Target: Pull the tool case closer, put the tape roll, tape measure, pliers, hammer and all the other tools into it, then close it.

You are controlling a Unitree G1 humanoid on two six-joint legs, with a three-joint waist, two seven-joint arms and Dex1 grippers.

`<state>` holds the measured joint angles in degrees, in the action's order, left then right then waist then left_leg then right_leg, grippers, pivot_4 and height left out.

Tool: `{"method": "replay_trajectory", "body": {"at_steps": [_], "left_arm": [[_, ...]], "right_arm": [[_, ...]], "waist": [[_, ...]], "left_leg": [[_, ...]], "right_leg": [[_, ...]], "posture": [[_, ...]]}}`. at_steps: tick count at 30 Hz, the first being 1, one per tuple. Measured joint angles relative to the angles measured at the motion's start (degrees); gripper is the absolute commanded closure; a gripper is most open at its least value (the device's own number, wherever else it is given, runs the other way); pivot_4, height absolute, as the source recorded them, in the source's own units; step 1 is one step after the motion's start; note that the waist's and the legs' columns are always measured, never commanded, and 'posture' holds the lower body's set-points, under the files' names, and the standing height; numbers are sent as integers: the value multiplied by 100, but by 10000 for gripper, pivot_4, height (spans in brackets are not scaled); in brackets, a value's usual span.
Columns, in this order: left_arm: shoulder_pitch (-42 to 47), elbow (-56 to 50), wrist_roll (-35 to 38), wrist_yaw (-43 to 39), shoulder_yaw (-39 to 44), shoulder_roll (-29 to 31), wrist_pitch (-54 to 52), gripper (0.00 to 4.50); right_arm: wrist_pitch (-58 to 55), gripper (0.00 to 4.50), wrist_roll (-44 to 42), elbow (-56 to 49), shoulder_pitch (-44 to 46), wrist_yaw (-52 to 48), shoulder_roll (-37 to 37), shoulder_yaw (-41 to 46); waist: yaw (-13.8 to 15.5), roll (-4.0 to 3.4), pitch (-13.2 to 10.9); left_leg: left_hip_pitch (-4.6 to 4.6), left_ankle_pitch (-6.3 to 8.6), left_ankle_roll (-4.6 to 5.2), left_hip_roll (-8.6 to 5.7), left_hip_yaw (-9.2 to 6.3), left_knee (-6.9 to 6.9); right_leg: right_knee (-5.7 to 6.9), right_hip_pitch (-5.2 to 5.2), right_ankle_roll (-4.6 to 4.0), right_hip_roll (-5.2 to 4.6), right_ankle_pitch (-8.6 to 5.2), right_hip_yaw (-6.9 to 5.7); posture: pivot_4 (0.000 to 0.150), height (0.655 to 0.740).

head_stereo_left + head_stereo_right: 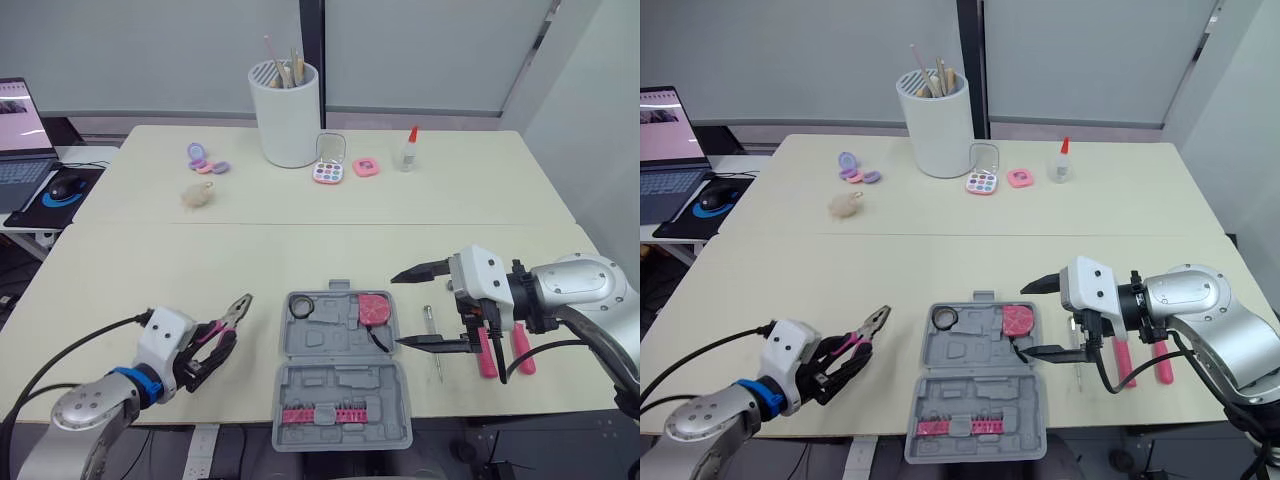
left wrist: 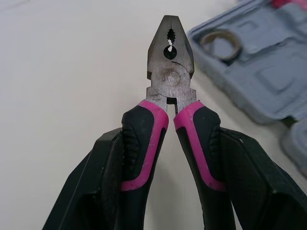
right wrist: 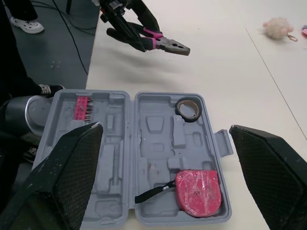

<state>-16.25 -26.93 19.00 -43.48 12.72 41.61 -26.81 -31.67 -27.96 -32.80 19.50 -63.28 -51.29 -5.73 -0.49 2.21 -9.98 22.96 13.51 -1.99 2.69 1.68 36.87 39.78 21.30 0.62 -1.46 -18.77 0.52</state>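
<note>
The tool case (image 1: 340, 370) lies open at the near edge of the table (image 1: 150, 260), right between the two arms. The tape roll (image 1: 303, 307) sits in the far-left pocket of its far half. The pink tape measure (image 1: 375, 308) is in the far-right corner of that half, its black strap trailing out toward the middle. There's a pink bit strip (image 1: 322, 413) in the near half.

The left gripper (image 1: 212, 347) is clamped on the pliers (image 2: 170, 72) by the black-and-pink handles, off to the case's left, nose pointing away toward the far right. The right gripper (image 1: 398, 309) is spread wide with nothing in it, over the case's right edge by the tape measure. A thin metal tool (image 1: 432, 335) and two pink-handled tools (image 1: 486, 352) are on the table just right of the case.
</note>
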Motion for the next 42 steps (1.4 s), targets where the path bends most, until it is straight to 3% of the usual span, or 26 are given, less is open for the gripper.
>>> {"method": "replay_trajectory", "body": {"at_steps": [4,8,13,21,34,37,42], "left_arm": [[849,-31,-247,-687,-892,549,260,19409],[1819,-13,-480,-1046,-1699,620,268,19409],[2244,113,-625,-1452,-2300,713,227,19409],[2444,264,-693,-1600,-2523,677,264,19409],[2806,387,-733,-1875,-2751,643,309,19409],[2819,445,-748,-1908,-2756,643,309,19409],[2820,458,-778,-1958,-2757,643,309,19409]], "right_arm": [[79,0,212,-119,-152,117,-40,-10],[10,0,418,-316,-271,269,-59,-244],[-186,0,951,-273,-14,631,311,-1054],[-673,0,2002,468,933,959,1279,-2666],[-989,0,2516,955,1474,856,1850,-3399],[-974,6010,2642,1016,1482,863,1918,-3439],[-898,21636,2735,1063,1483,865,2004,-3438]], "waist": [[14,-2,-1],[16,-2,-1],[-130,-2,-1],[-116,-3,-2],[-109,-4,-3],[-109,-4,-2],[-109,-4,-3]], "left_leg": [[3,0,1,2,1,-2],[4,0,1,4,4,0],[2,0,1,11,8,-1],[7,0,1,2,10,5],[7,0,1,7,3,6],[7,0,1,6,4,6],[7,0,1,7,3,6]], "right_leg": [[-3,3,0,8,0,2],[-3,5,1,16,0,8],[2,14,2,31,0,23],[8,16,2,31,-1,23],[13,18,2,31,-1,19],[12,19,2,30,-1,21],[13,19,2,31,-1,20]], "posture": [[1500,7366],[1500,7366],[1500,7366],[1500,7366],[1500,7366],[1500,7366],[1500,7366]]}}
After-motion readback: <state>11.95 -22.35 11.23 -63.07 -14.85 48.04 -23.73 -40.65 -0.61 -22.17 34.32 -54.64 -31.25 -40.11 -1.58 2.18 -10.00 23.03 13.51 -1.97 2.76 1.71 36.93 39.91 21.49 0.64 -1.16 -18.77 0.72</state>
